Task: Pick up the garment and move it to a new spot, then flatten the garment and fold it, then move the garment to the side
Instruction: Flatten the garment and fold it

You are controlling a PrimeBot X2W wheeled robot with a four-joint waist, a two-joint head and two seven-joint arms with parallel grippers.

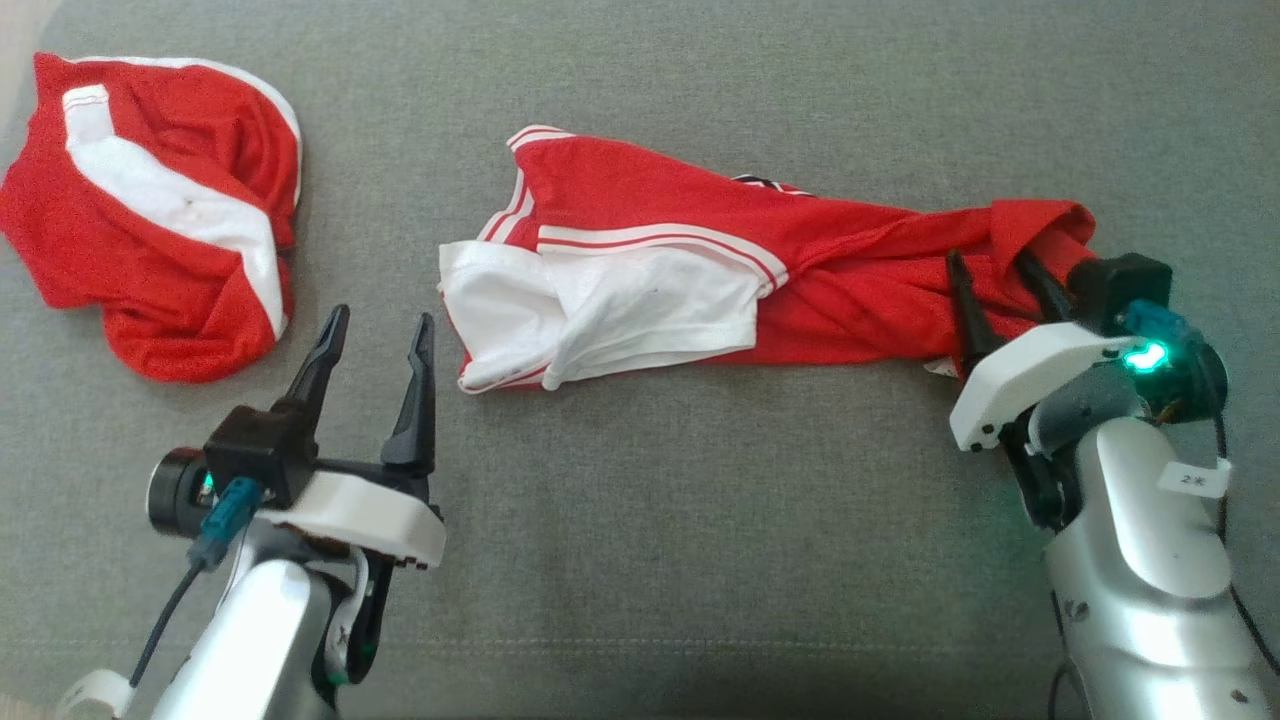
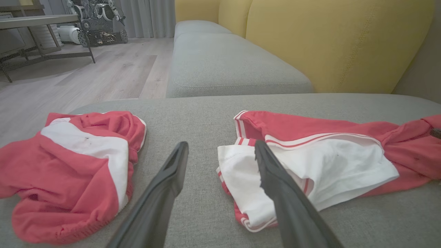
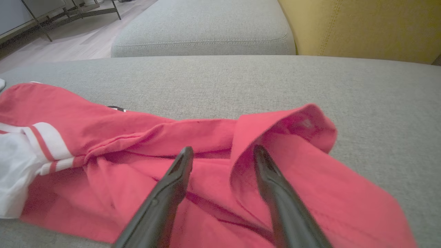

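Hidden: the right end of the long red garment with white panels and stripes (image 1: 700, 270) is twisted and folded over on itself, so its cut cannot be told; the right arm's white wrist covers its near corner.
Hard to make out: a small dark patch (image 1: 760, 182) pokes out at the garment's far edge, too small to read; in the right wrist view one finger is blurred.
Right gripper (image 1: 987, 258): over that folded red end, jaws wide, a raised flap of red cloth by one finger; whether the tips press the cloth I cannot tell; nothing is lifted.
Left gripper (image 1: 382, 315): over bare cushion, jaws wide and holding nothing, just beside the garment's white end, between the two pieces of clothing.
Task's thing: the long garment lies stretched across the middle of the flat grey fabric sofa seat (image 1: 700, 520), white end towards the left arm.
What the seat carries: both pieces of clothing, well apart.
Count: two red-and-white garments, the second a crumpled red heap with a white band (image 1: 150, 220) at the far left; two grippers.
Beyond: a yellow back cushion (image 2: 327, 41) and pale wooden floor (image 2: 103, 69).
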